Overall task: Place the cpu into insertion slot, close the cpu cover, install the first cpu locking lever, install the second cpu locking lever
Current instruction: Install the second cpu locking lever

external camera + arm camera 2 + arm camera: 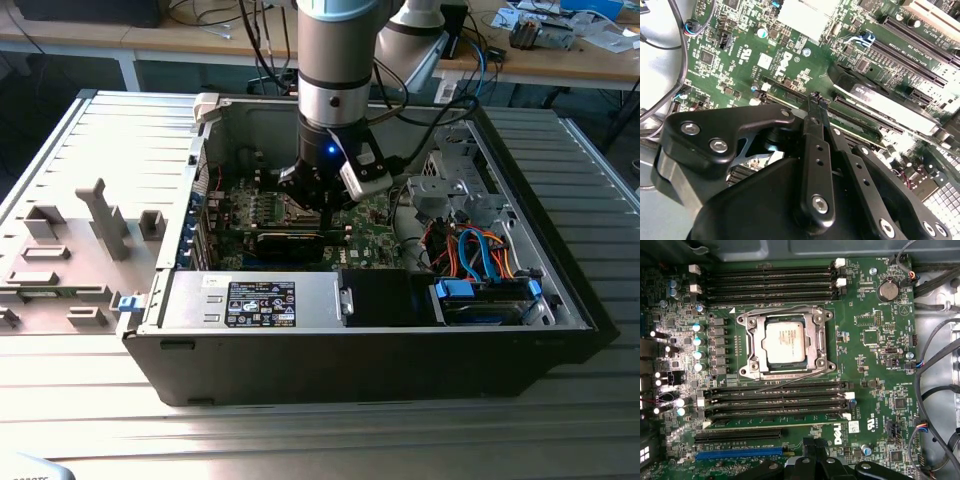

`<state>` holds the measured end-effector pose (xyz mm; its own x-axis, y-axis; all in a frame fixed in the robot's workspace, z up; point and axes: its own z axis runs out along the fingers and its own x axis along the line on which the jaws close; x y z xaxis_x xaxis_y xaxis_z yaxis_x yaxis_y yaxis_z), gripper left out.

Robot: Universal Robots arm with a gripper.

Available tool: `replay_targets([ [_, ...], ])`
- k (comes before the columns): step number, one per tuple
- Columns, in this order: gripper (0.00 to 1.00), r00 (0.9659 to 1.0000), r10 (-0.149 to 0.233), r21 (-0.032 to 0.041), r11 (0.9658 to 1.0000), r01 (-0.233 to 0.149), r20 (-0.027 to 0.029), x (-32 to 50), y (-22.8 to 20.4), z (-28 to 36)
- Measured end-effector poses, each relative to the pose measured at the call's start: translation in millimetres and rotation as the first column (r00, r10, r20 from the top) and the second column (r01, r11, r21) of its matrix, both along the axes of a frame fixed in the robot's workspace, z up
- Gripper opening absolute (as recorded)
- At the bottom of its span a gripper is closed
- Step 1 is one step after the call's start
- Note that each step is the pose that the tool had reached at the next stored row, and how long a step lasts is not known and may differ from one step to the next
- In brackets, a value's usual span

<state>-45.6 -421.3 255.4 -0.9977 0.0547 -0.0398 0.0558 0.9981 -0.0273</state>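
Currently the black end effector (816, 100) is hovering over the green motherboard (875, 365), fingers pinched together, holding nothing | small silver-grey square cpu (784, 342) is sitting in the insertion slot under the silver frame-shaped cpu cover (754, 344) | levers: press squarely, judged | first wrist view is showing the socket; second wrist view is showing the fingertips.

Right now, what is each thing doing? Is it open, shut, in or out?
cpu: lying flat, silver top up, showing through the cover's window.
cpu cover: down around the cpu.
locking lever: slanting out from the cover, looks unlatched.
gripper: shut, holding nothing, above the board.
memory slots: one filled, the others look empty.
computer case: open on top.
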Motion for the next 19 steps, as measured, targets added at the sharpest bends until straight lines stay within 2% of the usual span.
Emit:
replay_targets([
  [12,0.11,1.0000,0.000,0.0000,1.0000,0.000,0.0000,0.0,-5.1,-0.2],
  [16,0.11,1.0000,0.000,0.0000,1.0000,0.000,0.0000,-0.1,-8.3,-0.8],
  [19,0.11,1.0000,0.000,-0.0001,1.0000,0.000,-0.0001,-0.4,-8.2,-1.1],
])
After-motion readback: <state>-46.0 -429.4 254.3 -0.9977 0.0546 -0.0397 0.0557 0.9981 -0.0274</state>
